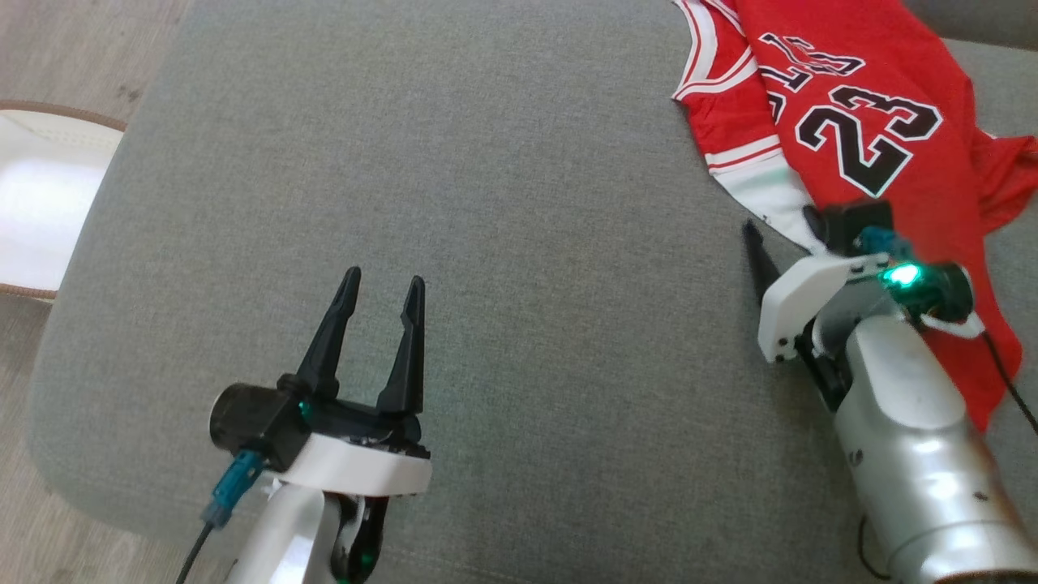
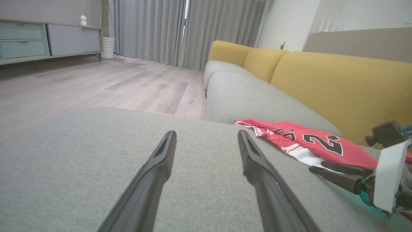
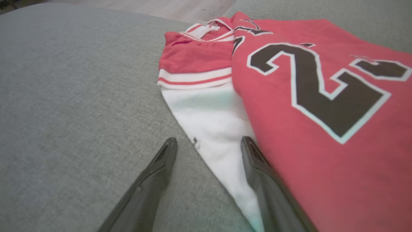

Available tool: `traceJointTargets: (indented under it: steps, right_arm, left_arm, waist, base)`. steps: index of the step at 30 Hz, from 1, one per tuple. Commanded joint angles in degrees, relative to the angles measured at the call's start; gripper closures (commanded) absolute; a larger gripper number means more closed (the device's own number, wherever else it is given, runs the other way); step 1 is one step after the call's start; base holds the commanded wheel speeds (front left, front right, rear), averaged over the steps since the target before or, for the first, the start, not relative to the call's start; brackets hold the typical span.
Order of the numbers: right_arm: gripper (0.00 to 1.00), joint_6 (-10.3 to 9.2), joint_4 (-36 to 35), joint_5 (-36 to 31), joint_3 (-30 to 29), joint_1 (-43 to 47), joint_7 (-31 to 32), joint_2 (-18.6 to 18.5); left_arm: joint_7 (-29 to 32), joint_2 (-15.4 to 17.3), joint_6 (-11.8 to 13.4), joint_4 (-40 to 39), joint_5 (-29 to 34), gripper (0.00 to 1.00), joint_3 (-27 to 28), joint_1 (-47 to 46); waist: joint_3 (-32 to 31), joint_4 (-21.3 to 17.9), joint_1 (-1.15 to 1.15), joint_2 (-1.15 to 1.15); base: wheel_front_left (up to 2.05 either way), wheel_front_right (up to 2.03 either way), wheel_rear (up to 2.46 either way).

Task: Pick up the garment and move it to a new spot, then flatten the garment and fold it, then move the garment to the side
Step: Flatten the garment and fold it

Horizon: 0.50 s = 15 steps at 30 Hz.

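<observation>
Upper right: garment (image 1: 876,81) unpicked. Right gripper (image 3: 208,140) jaws wide astride white edge (image 3: 206,112); left gripper (image 1: 384,277) jaws wide, empty. Your next move: close, lift.

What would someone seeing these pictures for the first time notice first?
The red jersey with a big black 23 lies rumpled on the grey cushion, at the upper right of the head view. The right gripper is open at its near edge, with one finger over the cushion and one over the fabric. The left gripper is open over bare cushion, well apart from the jersey.
</observation>
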Motion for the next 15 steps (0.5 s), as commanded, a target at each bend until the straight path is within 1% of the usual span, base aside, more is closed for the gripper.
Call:
traceJointTargets:
  steps: [1, 3, 4, 5, 6, 9, 10, 11, 13, 15]
  right_arm:
    - [0.00, -0.05, 0.53, -0.80, 0.43, -1.01, -0.20, 0.14]
    - [0.00, -0.05, 2.25, -1.73, -0.58, -1.97, -0.22, 0.16]
    - [0.22, -0.05, 3.14, -1.98, -1.10, -2.37, -0.17, 0.20]
    - [0.71, -0.05, 3.91, -2.12, -1.50, -2.75, -0.33, 0.25]
    - [1.00, -0.05, 4.57, -2.28, -1.68, -3.05, -0.75, 0.31]
    - [1.00, -0.05, 5.91, -1.83, -0.96, -3.88, -3.36, 0.54]
    - [1.00, -0.05, 5.91, -1.83, -0.96, -3.88, -3.36, 0.54]
    - [1.00, -0.05, 6.23, -0.68, 0.02, -4.17, -4.65, 0.60]
    - [1.00, -0.05, 6.48, 5.16, 4.92, -4.60, -7.36, 0.64]
    - [1.00, -0.05, 4.89, 12.37, 11.37, -4.57, -8.99, 0.65]
  left_arm:
    - [-0.29, 0.22, -0.20, -1.56, -0.32, 0.00, 1.30, -2.03]
    - [-0.29, 0.22, -0.22, -1.51, -0.29, 0.00, 1.28, -2.19]
    - [-0.29, 0.22, -0.23, -1.48, -0.28, 0.00, 1.24, -2.28]
    - [-0.29, 0.22, -0.23, -1.44, -0.28, 0.00, 1.19, -2.37]
    - [-0.29, 0.22, -0.24, -1.40, -0.28, 0.00, 1.15, -2.45]
    - [-0.29, 0.22, -0.25, -1.27, -0.27, 0.00, 1.27, -2.49]
    - [-0.29, 0.22, -0.25, -1.27, -0.27, 0.00, 1.27, -2.49]
    - [-0.29, 0.22, -0.25, -1.22, -0.23, 0.00, 1.37, -2.43]
    - [-0.29, 0.22, -0.26, -1.03, -0.11, 0.00, 1.35, -2.28]
    - [-0.29, 0.22, -0.28, -0.83, 0.12, 0.00, 1.17, -2.05]
  waist:
    - [0.17, -0.03, -0.01, 0.00]
    - [0.33, -0.14, -0.01, 0.00]
    - [0.37, -0.19, -0.01, 0.00]
    - [0.36, -0.26, -0.01, 0.00]
    - [0.31, -0.36, -0.01, 0.00]
    - [-0.16, -0.81, -0.01, 0.00]
    - [-0.16, -0.81, -0.01, 0.00]
    - [-0.44, -1.01, -0.01, 0.00]
    - [-1.16, -1.17, -0.01, 0.00]
    - [-1.98, -1.44, -0.01, 0.00]
  base:
    - [0.00, 0.00, 0.00]
    - [0.00, 0.00, 0.00]
    - [0.00, 0.00, 0.00]
    - [0.00, 0.00, 0.00]
    - [0.00, 0.00, 0.00]
    - [0.00, 0.00, 0.00]
    - [0.00, 0.00, 0.00]
    - [0.00, 0.00, 0.00]
    - [0.00, 0.00, 0.00]
    - [0.00, 0.00, 0.00]
